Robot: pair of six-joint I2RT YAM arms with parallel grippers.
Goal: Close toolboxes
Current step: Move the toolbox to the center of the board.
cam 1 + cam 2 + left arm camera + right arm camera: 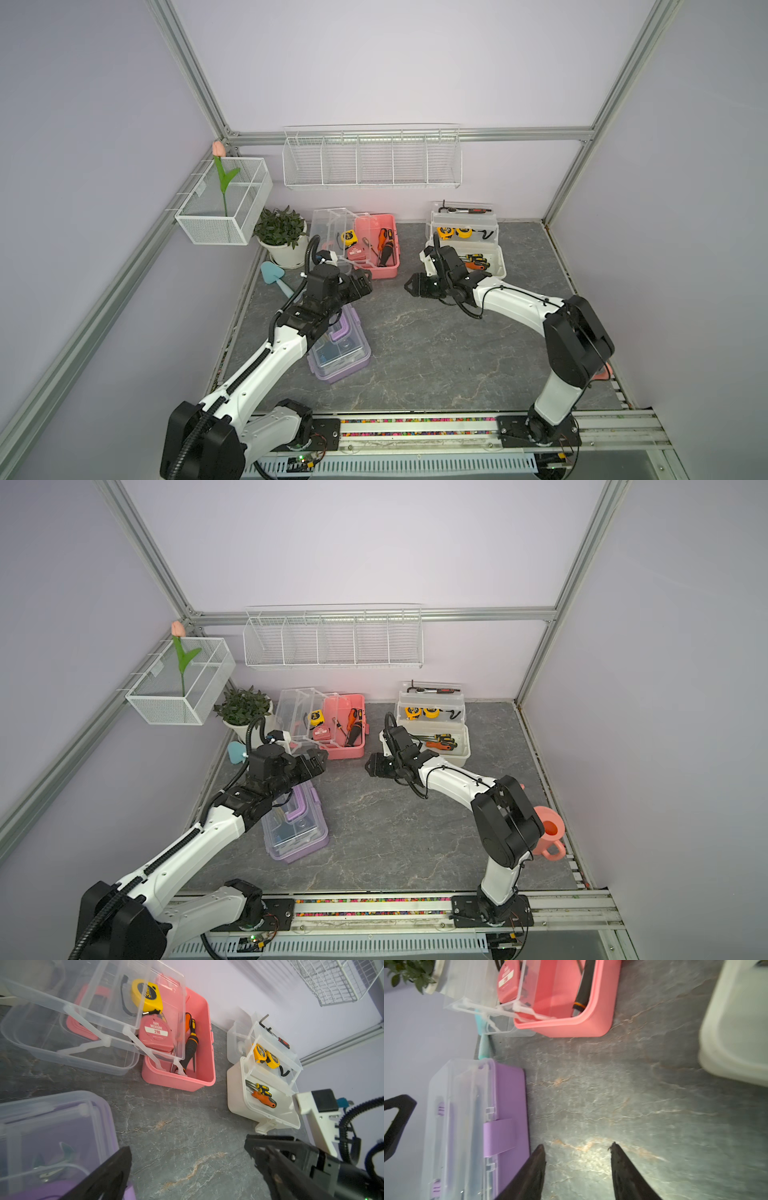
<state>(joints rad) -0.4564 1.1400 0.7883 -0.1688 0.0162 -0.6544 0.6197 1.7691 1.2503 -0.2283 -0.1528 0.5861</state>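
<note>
Fingers [112, 1174] of the left gripper [187, 1145] gape wide, empty; the right gripper [577, 1145] stands partly spread, also empty. Front left on the desk [436, 353], the purple toolbox [349, 361] looks shut. The pink toolbox [386, 272] and white toolbox [498, 268] stand open at the back, so a tray and lid need folding down next.

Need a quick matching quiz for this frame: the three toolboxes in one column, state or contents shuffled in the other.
Column A
1. purple toolbox
2. pink toolbox
3. white toolbox

Column B
a. open, two yellow tape measures in its tray
b. lid down
c. open, pink tape measure in its tray

Pairs: 1-b, 2-c, 3-a
</note>
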